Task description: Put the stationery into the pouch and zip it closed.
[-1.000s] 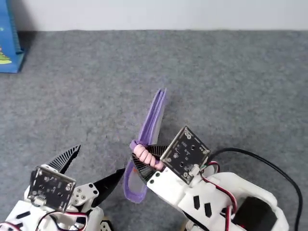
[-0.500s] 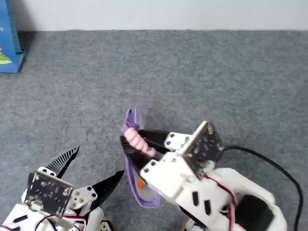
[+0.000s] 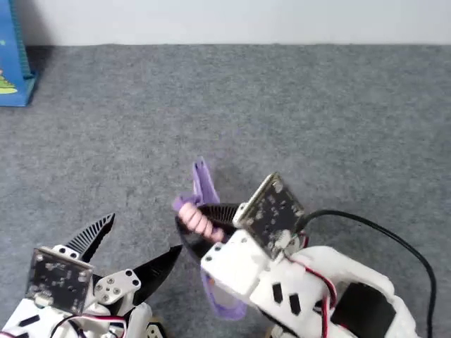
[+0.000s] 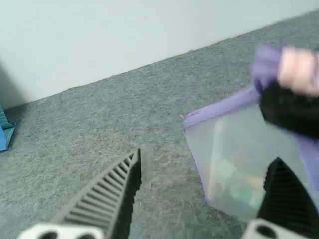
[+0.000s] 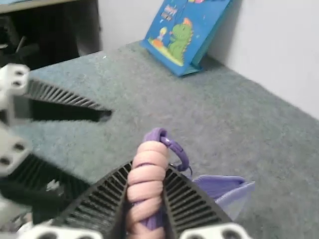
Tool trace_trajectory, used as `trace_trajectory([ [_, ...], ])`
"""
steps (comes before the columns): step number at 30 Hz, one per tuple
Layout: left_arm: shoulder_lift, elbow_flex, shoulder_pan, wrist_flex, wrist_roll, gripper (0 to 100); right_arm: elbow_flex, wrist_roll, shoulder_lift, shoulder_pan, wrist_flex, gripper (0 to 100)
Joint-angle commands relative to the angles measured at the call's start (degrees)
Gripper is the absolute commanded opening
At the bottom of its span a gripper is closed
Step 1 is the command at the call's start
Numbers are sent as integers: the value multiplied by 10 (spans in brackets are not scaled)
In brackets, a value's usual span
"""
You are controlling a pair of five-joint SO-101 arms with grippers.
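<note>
A purple pouch (image 3: 202,184) with a clear side hangs on edge from its pink coiled zip pull (image 3: 194,218). My right gripper (image 3: 201,222) is shut on that pink coil (image 5: 147,184), low in the middle of the high view, and the pouch's purple edge (image 5: 222,194) trails beyond it. My left gripper (image 3: 144,236) stands open just left of the pouch without touching it. In the left wrist view the pouch (image 4: 234,164) lies ahead between my open fingers (image 4: 114,194), with blurred greenish stationery (image 4: 234,186) showing through its clear side.
Grey carpet (image 3: 317,127) covers the table. A blue picture book (image 3: 10,63) leans against the white wall at the far left corner, and the right wrist view shows that blue book (image 5: 189,30) too. A black cable (image 3: 394,243) runs from the right arm.
My right gripper has moved the pink coil slightly to the left. The pouch swung with it and now hangs shorter and nearer. The left arm shifted only slightly.
</note>
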Motion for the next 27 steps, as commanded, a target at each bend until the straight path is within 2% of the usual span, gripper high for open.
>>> trace_trajectory([
  [1,19,-22,24,-22,13,374,-7,-6,8,-23,12,8],
  [5,19,-15,91,-4,12,374,-7,-3,8,-25,12,8],
  [12,18,36,105,-17,11,374,-7,-2,8,-34,-18,8],
  [16,16,47,105,-31,11,374,-7,-1,13,-95,-25,8],
  [21,16,49,106,-30,0,374,-7,-1,9,-132,-15,8],
  [27,16,50,106,-29,-12,374,-7,-1,8,-203,43,8],
])
